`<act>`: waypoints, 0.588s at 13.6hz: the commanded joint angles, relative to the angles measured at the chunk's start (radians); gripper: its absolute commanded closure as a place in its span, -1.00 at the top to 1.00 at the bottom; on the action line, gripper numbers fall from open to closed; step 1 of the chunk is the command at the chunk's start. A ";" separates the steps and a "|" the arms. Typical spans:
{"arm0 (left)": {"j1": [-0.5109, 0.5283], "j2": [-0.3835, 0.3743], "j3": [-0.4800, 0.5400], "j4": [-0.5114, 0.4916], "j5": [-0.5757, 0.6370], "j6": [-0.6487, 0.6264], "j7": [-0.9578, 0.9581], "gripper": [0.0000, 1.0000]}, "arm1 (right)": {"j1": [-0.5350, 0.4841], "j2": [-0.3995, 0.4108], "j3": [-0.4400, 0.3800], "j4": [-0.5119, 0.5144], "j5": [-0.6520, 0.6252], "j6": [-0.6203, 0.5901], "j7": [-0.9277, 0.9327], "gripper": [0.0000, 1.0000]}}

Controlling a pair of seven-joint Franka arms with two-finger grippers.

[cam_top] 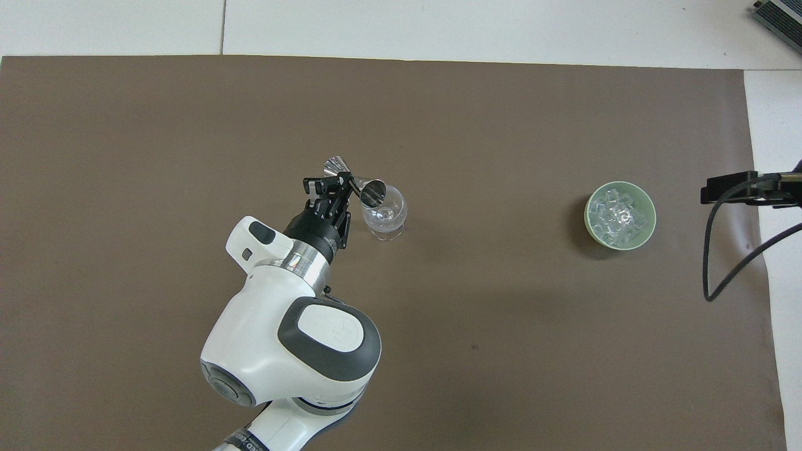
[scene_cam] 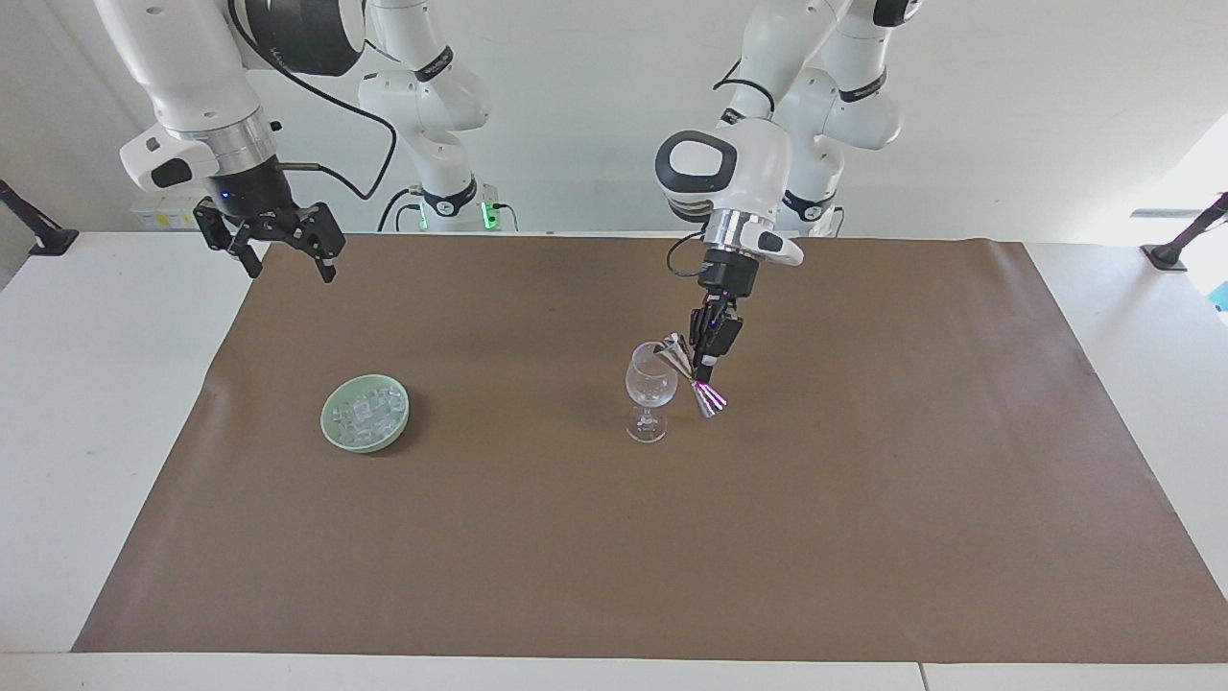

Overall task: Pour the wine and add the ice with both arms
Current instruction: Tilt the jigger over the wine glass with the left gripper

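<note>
From my station, going across the facing view, the first thing I meet is the right hand: it hangs released, fingers apart, holding nothing, over the desk's edge at the right arm's end — that arm is waiting. Next comes the green bowl with the ice heaped in it, sitting on the brown mat toward the right arm's end, well apart from the wine glass.

I judge the ice to be light, hard and slick. The cubes are small and piled loosely, so I'd expect a pinch from above on one cube at the top of the heap, across two flat faces, to hold best; a corner grip would likely squirt it out.

The glass stands upright near the middle of the mat. It looks thin and fragile, with a narrow stem and small foot, so any knock at the rim could tip it.

Just beside it is the left hand, clenched on the waist of a steel measuring cup — tilted so its upper mouth leans over the rim of the glass. I read this as the pouring step, though I can't make out any liquid in either one.
</note>
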 commanded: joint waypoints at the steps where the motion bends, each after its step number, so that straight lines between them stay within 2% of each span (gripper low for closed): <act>1: -0.023 0.009 0.019 0.018 0.013 0.023 0.039 -1.00 | -0.009 -0.028 0.002 -0.037 0.017 0.026 -0.022 1.00; 8: -0.025 0.009 0.019 0.023 0.015 0.023 0.116 -1.00 | -0.011 -0.028 0.001 -0.037 0.017 0.026 -0.022 1.00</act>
